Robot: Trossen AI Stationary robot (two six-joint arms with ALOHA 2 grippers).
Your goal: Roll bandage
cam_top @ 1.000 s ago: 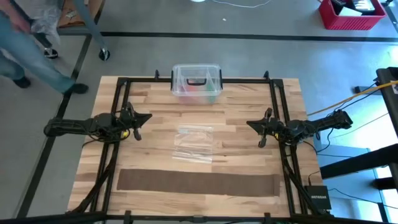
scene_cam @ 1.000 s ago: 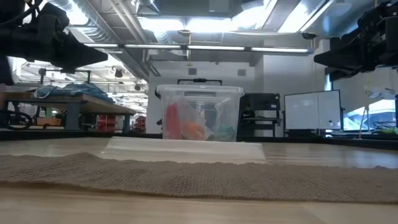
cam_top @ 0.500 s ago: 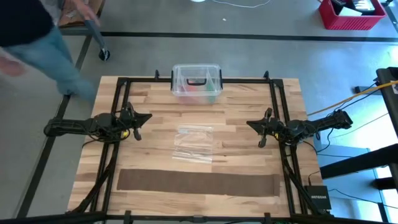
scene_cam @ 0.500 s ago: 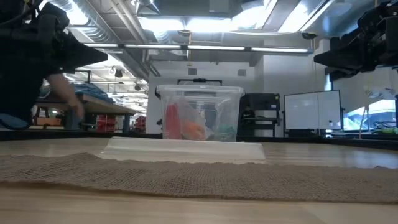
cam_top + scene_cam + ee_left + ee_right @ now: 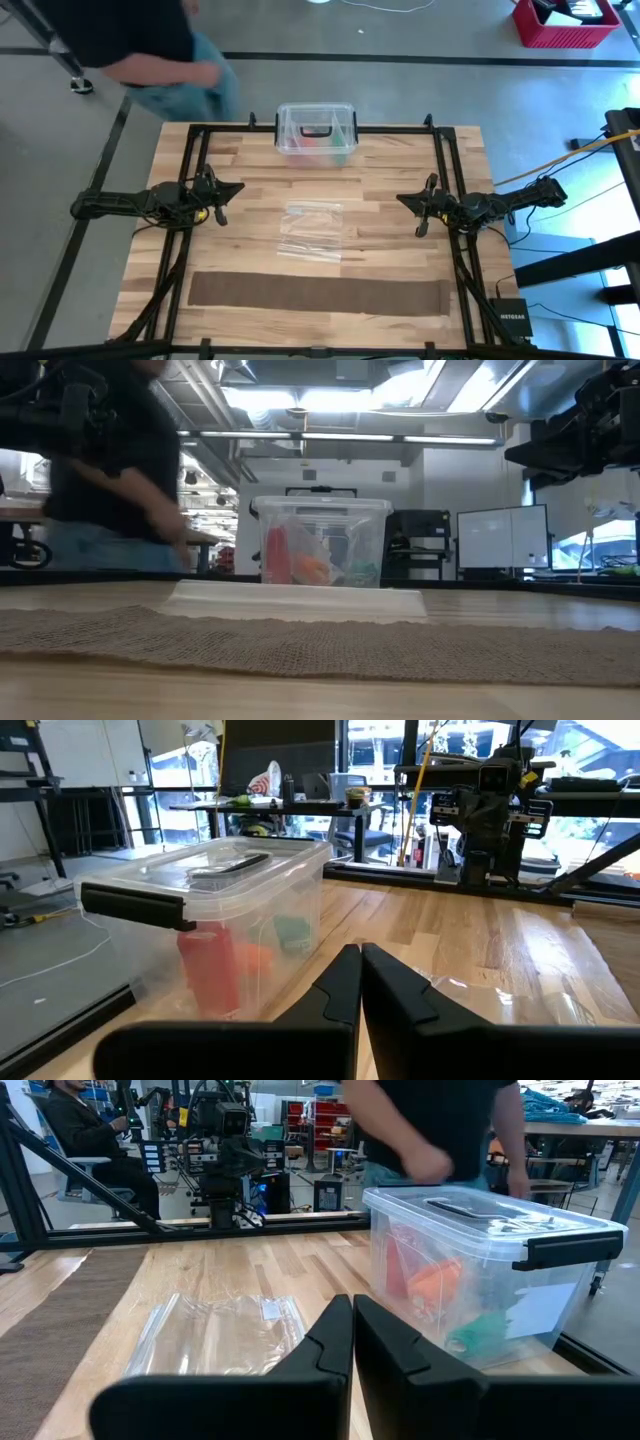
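Observation:
The bandage [image 5: 318, 294], a long dark brown strip, lies flat and unrolled along the table's near edge; in the low view the bandage [image 5: 330, 643] stretches across the foreground. My left gripper [image 5: 238, 187] is shut and held above the table's left side, pointing right, with nothing in it; in its wrist view the left gripper [image 5: 358, 956] shows both fingers together. My right gripper [image 5: 400, 198] is shut above the right side, pointing left, empty; the right gripper [image 5: 352, 1305] shows its fingers closed.
A clear plastic box [image 5: 316, 133] with a black handle and coloured items stands at the table's far middle. A clear plastic bag [image 5: 312, 231] lies flat at the centre. A person [image 5: 150, 50] moves past the table's far left corner. Black frame rails [image 5: 185, 250] run along both sides.
Both arms have kept still. A person beyond the table's far left corner has walked from the left toward the table's far edge, now close to the clear box.

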